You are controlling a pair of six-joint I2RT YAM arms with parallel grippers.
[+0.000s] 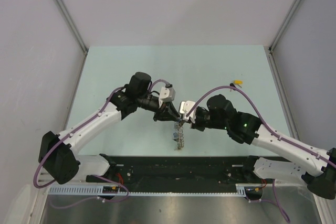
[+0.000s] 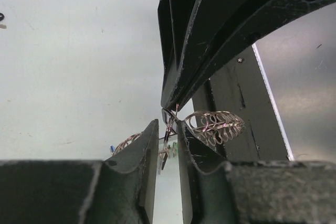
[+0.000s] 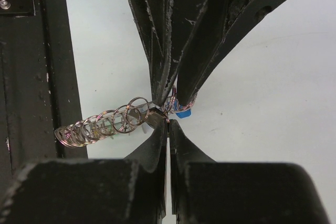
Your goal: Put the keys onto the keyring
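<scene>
The keyring (image 1: pixel 180 136) hangs between my two grippers above the pale table, a chain of silver loops (image 3: pixel 105 123) with a blue tag (image 3: pixel 184 113). My right gripper (image 3: pixel 168 123) is shut, its tips pinching the ring's wire. My left gripper (image 2: pixel 168 124) faces it from the opposite side. Its jaws stand a narrow gap apart around one loop (image 2: pixel 169 129); whether they touch it I cannot tell. The right gripper's fingers (image 2: pixel 210 40) come down from above in the left wrist view. One yellow-tagged key (image 1: pixel 238 83) lies far right on the table. The black-tagged key lies beside it.
A black rail (image 1: pixel 178 166) runs along the near edge under the hanging ring. White walls close the table (image 1: pixel 131 66) on three sides. Purple cables loop over both arms.
</scene>
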